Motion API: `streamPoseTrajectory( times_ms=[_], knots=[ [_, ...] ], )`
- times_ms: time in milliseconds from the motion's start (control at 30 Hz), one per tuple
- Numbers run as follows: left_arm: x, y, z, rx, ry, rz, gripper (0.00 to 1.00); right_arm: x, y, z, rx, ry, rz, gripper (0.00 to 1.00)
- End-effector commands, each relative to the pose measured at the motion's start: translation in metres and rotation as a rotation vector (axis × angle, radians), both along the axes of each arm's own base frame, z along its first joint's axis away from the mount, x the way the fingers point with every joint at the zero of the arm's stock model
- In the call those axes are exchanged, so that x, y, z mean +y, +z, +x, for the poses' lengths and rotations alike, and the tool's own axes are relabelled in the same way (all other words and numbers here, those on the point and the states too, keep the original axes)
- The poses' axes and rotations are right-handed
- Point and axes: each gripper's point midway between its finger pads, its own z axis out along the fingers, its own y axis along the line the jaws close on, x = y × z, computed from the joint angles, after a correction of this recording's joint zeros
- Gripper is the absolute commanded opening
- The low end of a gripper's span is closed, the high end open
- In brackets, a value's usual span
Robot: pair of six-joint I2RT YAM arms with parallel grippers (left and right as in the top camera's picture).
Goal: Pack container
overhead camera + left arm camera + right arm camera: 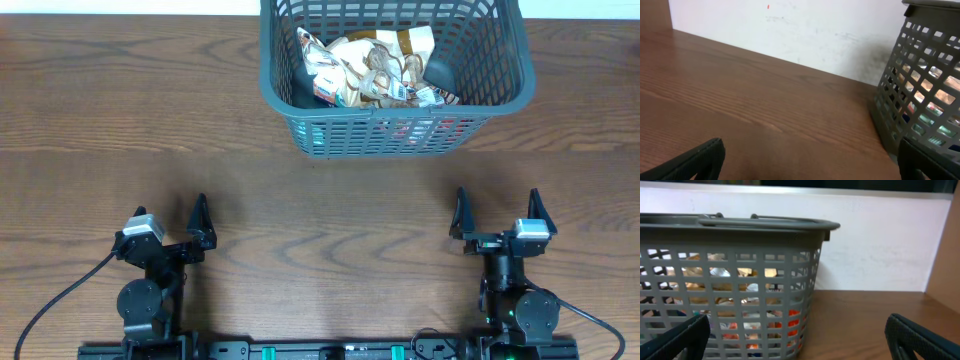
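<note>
The dark grey slotted container (395, 130) stands at the far middle of the table with several snack packets (370, 68) piled inside. It also shows in the left wrist view (920, 95) at the right and in the right wrist view (730, 280) at the left, packets visible through its lattice. My left gripper (170, 222) is open and empty near the front left, its fingers framing bare wood (807, 165). My right gripper (497, 213) is open and empty near the front right (797, 340), well short of the container.
The brown wooden table (150, 120) spreads around the container. A white wall (790, 30) runs behind the table's far edge, also in the right wrist view (880, 245). Arm bases and cables sit at the front edge (320, 350).
</note>
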Motion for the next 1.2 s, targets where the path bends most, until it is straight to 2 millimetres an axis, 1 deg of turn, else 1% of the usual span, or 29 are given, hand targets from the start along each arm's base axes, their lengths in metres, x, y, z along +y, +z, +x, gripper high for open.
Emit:
streamPoseTrajectory(
  times_ms=[0,67,133,300,500,1167],
  knots=[
    [-0.001,-0.015,-0.001,0.046,-0.008,0.005,0.99,-0.005,-0.002,0.000,-0.004,-0.033,0.030,0.99],
    [-0.001,-0.015,-0.001,0.046,-0.007,0.005,0.99,-0.009,-0.005,0.000,0.008,-0.056,0.032,0.99],
    [-0.001,-0.015,-0.001,0.046,-0.007,0.005,0.99,-0.011,-0.013,0.001,0.040,-0.065,0.029,0.99],
    [-0.001,-0.015,-0.001,0.046,-0.007,0.006,0.99,-0.011,-0.053,0.001,0.202,-0.066,0.043,0.99],
    [-0.001,-0.015,-0.001,0.046,-0.007,0.005,0.99,-0.008,-0.052,0.001,0.206,-0.056,-0.052,0.99],
    [-0.001,-0.015,-0.001,0.046,-0.007,0.006,0.99,-0.007,-0.052,0.002,0.204,-0.049,-0.048,0.99]
  ],
)
